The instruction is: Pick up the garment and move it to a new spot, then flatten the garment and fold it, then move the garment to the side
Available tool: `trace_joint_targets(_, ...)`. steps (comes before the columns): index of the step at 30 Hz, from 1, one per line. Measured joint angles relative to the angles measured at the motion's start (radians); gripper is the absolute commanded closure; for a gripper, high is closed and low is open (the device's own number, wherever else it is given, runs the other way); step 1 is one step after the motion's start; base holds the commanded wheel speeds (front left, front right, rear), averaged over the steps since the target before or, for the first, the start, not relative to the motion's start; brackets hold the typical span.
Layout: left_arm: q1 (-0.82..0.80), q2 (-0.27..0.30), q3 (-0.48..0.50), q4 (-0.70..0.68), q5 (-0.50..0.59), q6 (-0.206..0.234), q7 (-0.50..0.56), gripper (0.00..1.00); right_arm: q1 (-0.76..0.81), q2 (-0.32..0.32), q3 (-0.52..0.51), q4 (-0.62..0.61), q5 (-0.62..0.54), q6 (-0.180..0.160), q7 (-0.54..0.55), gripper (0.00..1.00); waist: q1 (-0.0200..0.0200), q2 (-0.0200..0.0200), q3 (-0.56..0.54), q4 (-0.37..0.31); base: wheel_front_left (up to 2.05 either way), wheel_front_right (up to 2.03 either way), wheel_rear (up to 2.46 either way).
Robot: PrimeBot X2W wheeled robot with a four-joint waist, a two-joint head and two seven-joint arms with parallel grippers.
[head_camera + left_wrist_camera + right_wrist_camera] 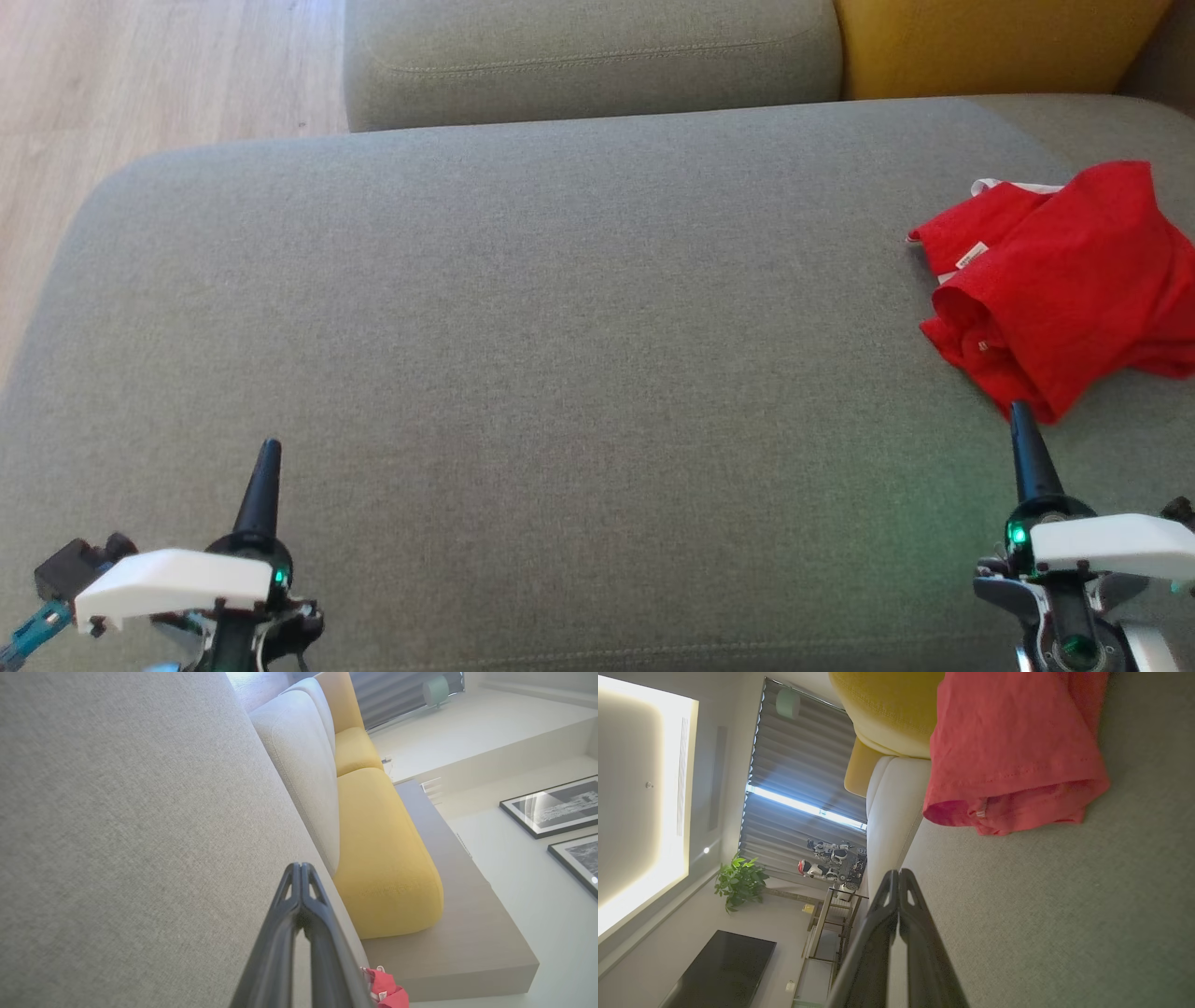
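Both grippers sit lowest in the head view, the left gripper [269, 453] at the lower left and the right gripper [1020, 415] at the lower right. Each has its jaws pressed together into one dark point, holding nothing. Beyond them spreads the grey sofa seat [560, 308], and the red garment [1064, 280] lies crumpled at its far right, just past the right gripper's tip, with a white label [972, 254] showing. In the left wrist view the closed jaws point along the seat toward a yellow cushion [378, 858], and a small red corner of the garment [385, 991] peeps in at the bottom edge, well apart from that arm. In the right wrist view the garment [1008, 756] lies near, ahead of the closed jaws and not touched, with a stitched hem [1017, 772] facing them and folds bunched beneath. It looks light, soft and limp, likely to sag and drag rather than keep a shape. A pinch on the raised hem fold, through few layers, seems the surest hold.
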Motion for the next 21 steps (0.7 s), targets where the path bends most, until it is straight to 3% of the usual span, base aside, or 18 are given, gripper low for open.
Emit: trace_joint_targets(21,-0.039,-0.018,0.041,0.029,-0.230,-0.034,0.053,1.00,-0.040,0.000,-0.030,0.044,0.248,0.000,0.012,1.00,0.0000,0.0000,-0.007,0.003,0.00,0.00,0.00)
